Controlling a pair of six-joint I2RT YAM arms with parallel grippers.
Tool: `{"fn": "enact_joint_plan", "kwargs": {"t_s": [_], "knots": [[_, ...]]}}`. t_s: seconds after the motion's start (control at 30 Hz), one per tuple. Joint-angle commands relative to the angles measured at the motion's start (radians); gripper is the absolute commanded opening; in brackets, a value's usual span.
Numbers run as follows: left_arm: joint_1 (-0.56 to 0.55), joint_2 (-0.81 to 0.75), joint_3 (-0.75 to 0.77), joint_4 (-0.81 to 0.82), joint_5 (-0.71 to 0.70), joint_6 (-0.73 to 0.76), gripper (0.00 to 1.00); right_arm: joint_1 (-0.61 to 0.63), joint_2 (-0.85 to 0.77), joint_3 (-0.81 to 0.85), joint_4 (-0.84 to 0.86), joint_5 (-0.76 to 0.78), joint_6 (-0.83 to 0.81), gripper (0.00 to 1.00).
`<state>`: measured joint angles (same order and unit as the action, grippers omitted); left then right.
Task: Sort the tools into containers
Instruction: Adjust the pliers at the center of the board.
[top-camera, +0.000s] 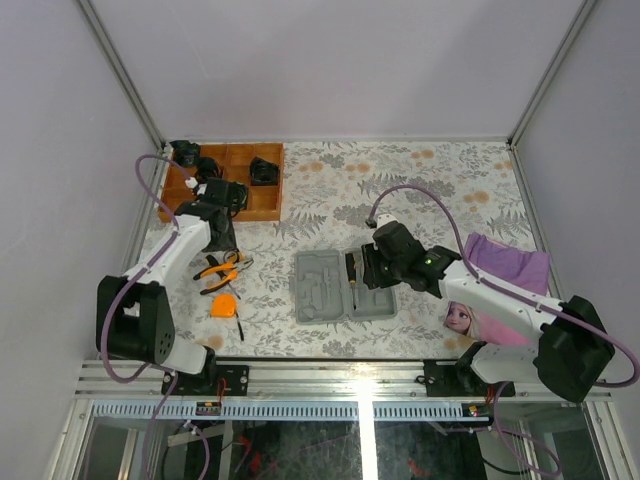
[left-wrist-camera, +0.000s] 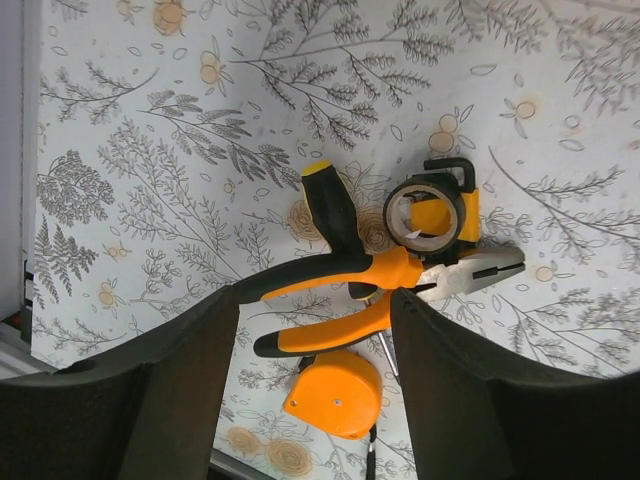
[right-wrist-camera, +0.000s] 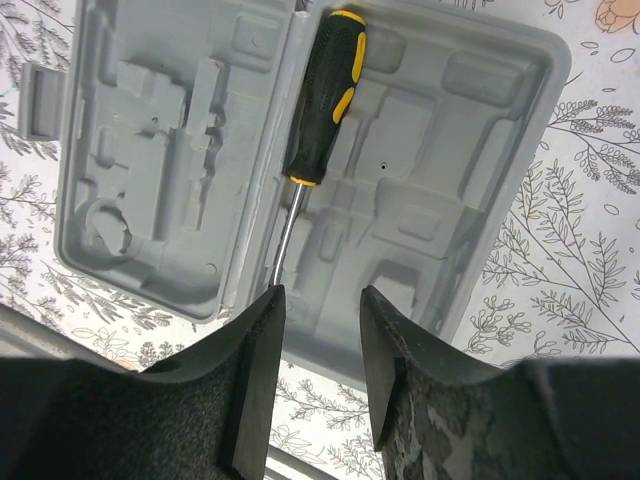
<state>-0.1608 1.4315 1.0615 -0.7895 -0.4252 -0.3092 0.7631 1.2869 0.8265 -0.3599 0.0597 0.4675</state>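
Right pincer (right-wrist-camera: 320, 295) hangs, fingers apart, over the grey case (right-wrist-camera: 470, 150) by the near edge of the counter (top-camera: 430, 190). The screwdriver (right-wrist-camera: 325, 90) lies along the hinge. Best to lift straight up, clear of the shaft. Left pincer (left-wrist-camera: 315, 300), also apart, hovers above the pliers (left-wrist-camera: 340, 275) near the left edge.

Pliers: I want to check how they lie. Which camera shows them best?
The left wrist view: the pliers fill its middle, handles and nose both clear. The top view shows them only small. The right wrist view misses them.
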Motion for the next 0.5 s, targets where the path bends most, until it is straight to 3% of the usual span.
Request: {"fn": "enact_joint_plan", "kwargs": {"t_s": [0.0, 0.23, 0.47], "knots": [[0.006, 0.080, 0.017, 0.018, 0.034, 0.071, 0.61, -0.006, -0.057, 0.001, -0.009, -0.038, -0.021, 0.43], [0.006, 0.156, 0.006, 0.076, 0.208, 0.113, 0.61, -0.006, -0.057, -0.045, 0.040, -0.063, 0.000, 0.43], [0.001, 0.166, 0.002, 0.098, 0.316, 0.140, 0.71, -0.007, -0.044, -0.059, 0.075, -0.088, 0.017, 0.44]]}}
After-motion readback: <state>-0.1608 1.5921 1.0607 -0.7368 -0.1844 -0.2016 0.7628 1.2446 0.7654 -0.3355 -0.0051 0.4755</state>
